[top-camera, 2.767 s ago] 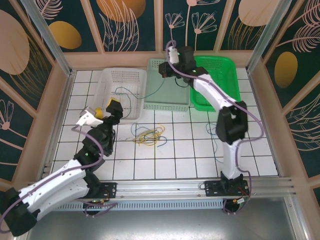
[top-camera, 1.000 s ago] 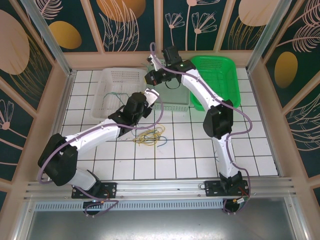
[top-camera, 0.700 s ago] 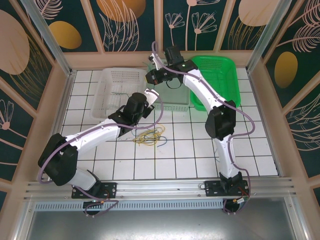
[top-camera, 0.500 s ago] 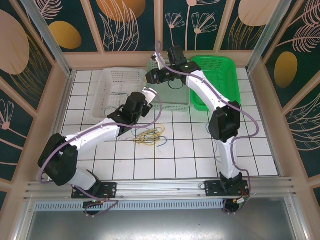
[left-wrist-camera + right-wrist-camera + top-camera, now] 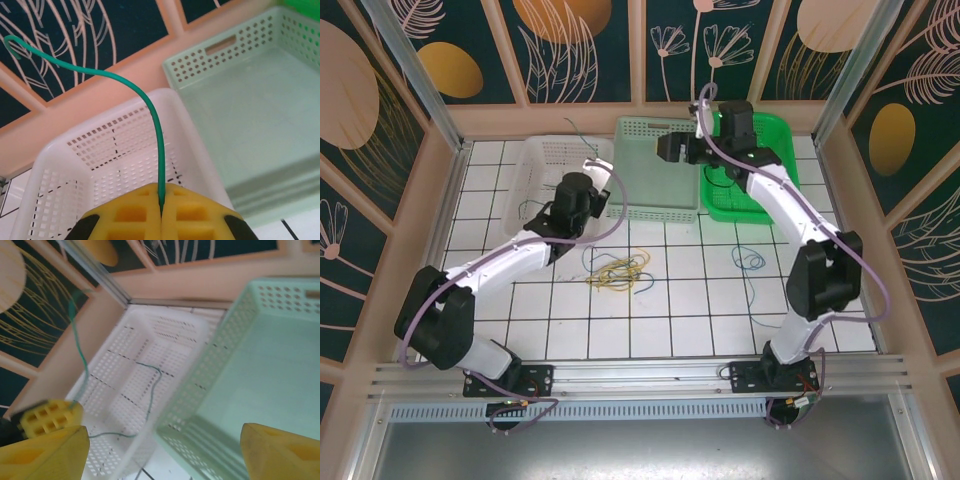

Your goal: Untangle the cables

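At white basket's [image 5: 125,135] rim, left jaws pinch green cable [image 5: 161,160].

The top camera looks down from high behind; both wrist cameras closely face the white basket [image 5: 107,142].

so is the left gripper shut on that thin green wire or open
Shut: on the left gripper the yellow pads meet, with the thin green wire pinched between them.

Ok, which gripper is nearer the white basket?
Left. The left gripper, shut on the green cable, hangs over the white basket; the right gripper, open, is over the pale green basket beside it.
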Tool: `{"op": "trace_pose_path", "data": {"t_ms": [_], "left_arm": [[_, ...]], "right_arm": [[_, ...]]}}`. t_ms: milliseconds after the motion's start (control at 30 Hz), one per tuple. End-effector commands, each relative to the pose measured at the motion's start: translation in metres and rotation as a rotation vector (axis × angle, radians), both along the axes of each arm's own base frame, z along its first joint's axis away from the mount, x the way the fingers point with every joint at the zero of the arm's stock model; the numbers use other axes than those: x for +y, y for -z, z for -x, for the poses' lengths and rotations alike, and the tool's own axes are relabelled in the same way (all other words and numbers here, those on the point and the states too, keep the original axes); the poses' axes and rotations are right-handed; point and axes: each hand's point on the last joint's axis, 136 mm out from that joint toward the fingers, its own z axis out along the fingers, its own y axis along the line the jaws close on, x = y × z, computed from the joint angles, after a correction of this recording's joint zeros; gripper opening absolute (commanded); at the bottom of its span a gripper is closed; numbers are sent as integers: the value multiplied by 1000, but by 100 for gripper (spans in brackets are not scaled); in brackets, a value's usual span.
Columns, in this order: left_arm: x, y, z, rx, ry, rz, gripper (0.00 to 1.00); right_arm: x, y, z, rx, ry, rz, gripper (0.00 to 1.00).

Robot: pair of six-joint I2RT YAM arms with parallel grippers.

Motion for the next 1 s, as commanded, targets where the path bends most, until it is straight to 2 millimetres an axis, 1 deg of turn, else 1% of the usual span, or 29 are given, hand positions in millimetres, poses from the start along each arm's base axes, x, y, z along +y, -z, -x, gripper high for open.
{"op": "trace_pose_path", "data": {"t_ms": [0, 67, 133, 233, 333, 400, 467, 500, 600, 633, 667, 733, 767, 833, 900, 967], "left_arm": [[6, 3, -16, 2, -7, 98, 0], [13, 11, -24, 27, -17, 128, 0], [16, 20, -30, 58, -11, 165, 0], [12, 37, -39, 109, 6, 188, 0], [8, 54, -49, 158, 4, 181, 0], [5, 70, -55, 208, 0, 173, 0], [6, 82, -62, 248, -31, 162, 0], [8, 86, -64, 261, -50, 158, 0], [15, 95, -68, 287, -110, 151, 13], [15, 95, -69, 290, -118, 156, 16], [16, 96, -69, 291, -129, 165, 19], [17, 96, -69, 293, -146, 183, 23], [16, 97, -69, 299, -146, 189, 25], [12, 101, -68, 325, -135, 198, 31], [11, 104, -67, 345, -134, 201, 41], [10, 100, -67, 340, -130, 218, 50]], "right_arm": [[-22, 6, 15, -15, 75, 14, 80], [-38, 22, 27, 6, 120, 41, 80], [-51, 35, 38, 27, 150, 58, 80], [-68, 52, 54, 60, 188, 79, 80], [-87, 74, 68, 104, 248, 127, 80], [-105, 90, 75, 134, 321, 174, 80], [-128, 106, 83, 185, 410, 199, 80], [-137, 110, 87, 203, 445, 203, 80], [-164, 119, 101, 236, 548, 204, 77], [-176, 120, 106, 244, 598, 212, 74], [-188, 123, 110, 258, 651, 225, 69], [-206, 131, 121, 293, 722, 238, 60], [-211, 134, 125, 312, 737, 232, 58], [-213, 145, 136, 364, 731, 210, 58], [-208, 151, 143, 393, 695, 205, 57], [-196, 158, 151, 422, 621, 198, 57]]}}
